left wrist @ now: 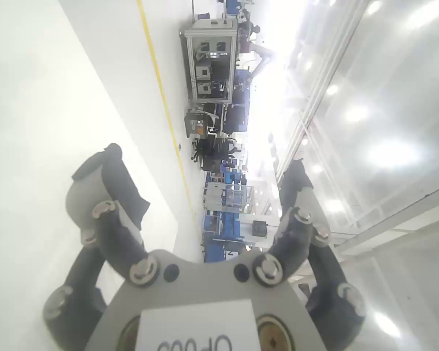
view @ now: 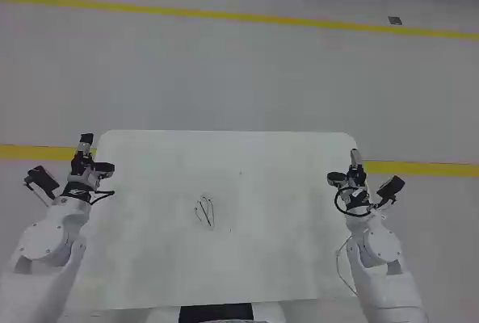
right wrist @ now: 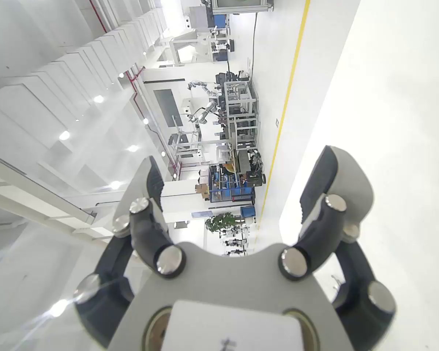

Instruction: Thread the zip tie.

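Closest to the wrist cameras are the two pincers, each with its fingers spread apart and nothing between them. The left pincer [left wrist: 205, 158] points out past the bench's rounded corner toward the room beyond, and so does the right pincer [right wrist: 238, 157].

From above, the zip tie [view: 205, 211] lies flat on the white bench [view: 263, 161], near its middle and slightly toward the left arm's side. It shows as thin dark strands curved close together, too small to tell whether the tail passes through the head. Neither pincer touches it; both are well apart from it.

The left pincer [view: 94, 155] sits at the bench's left edge and the right pincer [view: 344, 167] at its right edge, level with each other. A yellow floor line [view: 433, 168] runs across the grey floor behind the bench.
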You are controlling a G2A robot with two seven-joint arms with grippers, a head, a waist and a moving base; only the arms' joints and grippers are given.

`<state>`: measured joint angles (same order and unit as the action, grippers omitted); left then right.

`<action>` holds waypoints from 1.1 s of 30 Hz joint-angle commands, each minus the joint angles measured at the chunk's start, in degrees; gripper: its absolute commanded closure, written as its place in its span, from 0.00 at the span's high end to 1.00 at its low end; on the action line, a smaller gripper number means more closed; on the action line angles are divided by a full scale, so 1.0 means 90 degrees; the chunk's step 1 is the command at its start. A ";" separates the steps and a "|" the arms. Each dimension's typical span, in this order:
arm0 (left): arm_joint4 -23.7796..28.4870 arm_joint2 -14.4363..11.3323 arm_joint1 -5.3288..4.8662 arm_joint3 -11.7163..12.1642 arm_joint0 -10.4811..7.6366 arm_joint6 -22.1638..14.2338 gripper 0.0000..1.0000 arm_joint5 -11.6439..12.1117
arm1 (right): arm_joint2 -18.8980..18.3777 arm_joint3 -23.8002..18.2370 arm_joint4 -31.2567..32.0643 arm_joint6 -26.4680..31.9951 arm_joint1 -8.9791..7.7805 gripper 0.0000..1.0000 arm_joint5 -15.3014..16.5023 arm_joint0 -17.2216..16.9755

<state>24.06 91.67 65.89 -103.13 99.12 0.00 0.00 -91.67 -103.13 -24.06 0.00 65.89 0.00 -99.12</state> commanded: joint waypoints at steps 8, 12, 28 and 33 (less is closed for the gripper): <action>-0.0841 -0.0076 -0.0118 -0.0737 0.0008 -0.1655 1.00 -0.0673 | 0.0000 0.0000 0.0000 0.0000 0.0000 1.00 0.0000 0.0000; -0.0841 -0.0076 -0.0118 -0.0737 0.0008 -0.1655 1.00 -0.0673 | 0.0000 0.0000 0.0000 0.0000 0.0000 1.00 0.0000 0.0000; -0.2605 -0.0994 -0.0285 -0.1437 -0.0685 -0.3789 1.00 -0.2142 | 0.0000 0.0000 0.0000 0.0000 0.0000 1.00 0.0000 0.0000; -0.3140 -0.1093 -0.0334 -0.1409 -0.0717 -0.4098 1.00 -0.2165 | 0.0000 0.0000 0.0000 0.0000 0.0000 1.00 0.0000 0.0000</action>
<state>-5.00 81.77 62.86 -115.81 92.65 -37.06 -19.55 -91.67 -103.13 -24.06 0.00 65.89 0.00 -99.12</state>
